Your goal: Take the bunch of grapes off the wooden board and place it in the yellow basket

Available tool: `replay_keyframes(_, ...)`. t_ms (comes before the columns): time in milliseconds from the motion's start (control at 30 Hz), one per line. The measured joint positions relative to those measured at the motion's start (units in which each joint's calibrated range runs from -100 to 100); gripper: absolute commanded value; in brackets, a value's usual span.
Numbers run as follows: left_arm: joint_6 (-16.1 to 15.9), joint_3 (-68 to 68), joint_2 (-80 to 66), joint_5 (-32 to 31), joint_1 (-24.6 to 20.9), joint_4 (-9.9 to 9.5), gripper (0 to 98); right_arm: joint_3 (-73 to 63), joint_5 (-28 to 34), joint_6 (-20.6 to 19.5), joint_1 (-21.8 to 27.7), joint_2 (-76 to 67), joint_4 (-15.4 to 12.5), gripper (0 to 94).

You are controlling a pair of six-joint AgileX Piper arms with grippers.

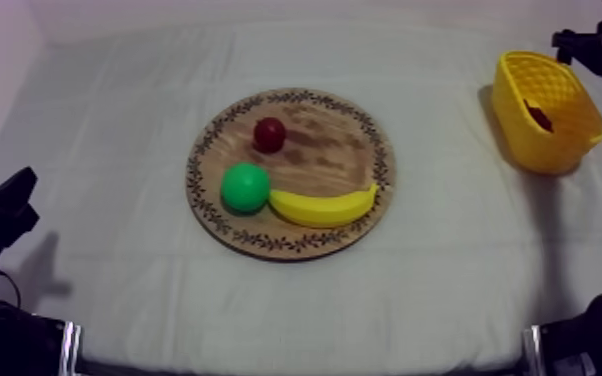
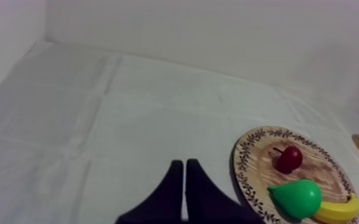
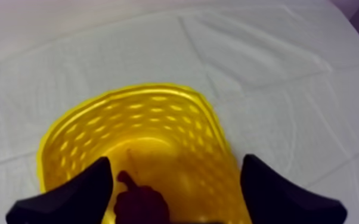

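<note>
Bunch of grapes lies dark on the floor of the yellow basket, which stands at the far right of the table. Our right gripper hangs just above it, fingers spread wide and touching neither fruit nor basket wall. Our left gripper sits low at the near left, fingers pressed together into a narrow wedge, holding nothing. Mid-table, well apart from the basket, the round wooden board carries a small red fruit on its far side, a green pear nearer, and a banana touching the pear's right. A creased grey-white cloth covers the table, and a pale wall rises behind it.
</note>
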Motion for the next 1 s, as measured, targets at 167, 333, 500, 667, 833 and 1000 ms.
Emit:
replay_keyframes(167,0.0,0.0,0.0,0.0,0.0,0.0,0.1,4.76,-2.29,-2.53,0.74,-6.77,1.97,53.4)
replay_keyframes(333,0.0,0.0,0.0,0.0,0.0,0.0,0.1,10.28,-5.37,-4.06,1.53,-14.41,2.38,43.0)
replay_keyframes(500,0.0,0.0,0.0,0.0,0.0,0.0,0.1,17.06,-7.48,-2.82,2.08,-22.41,0.41,36.0)
replay_keyframes(667,0.0,0.0,0.0,0.0,0.0,0.0,0.1,25.09,-9.8,1.7,1.78,-31.58,-5.17,33.0)
replay_keyframes(833,0.0,0.0,0.0,0.0,0.0,0.0,0.1,34.35,-14.07,9.62,0.7,-40.33,-14.8,32.1)
replay_keyframes(1000,0.0,0.0,0.0,0.0,0.0,0.0,0.1,44.53,-18.79,22.19,-1.21,-50.0,-29.28,29.8)
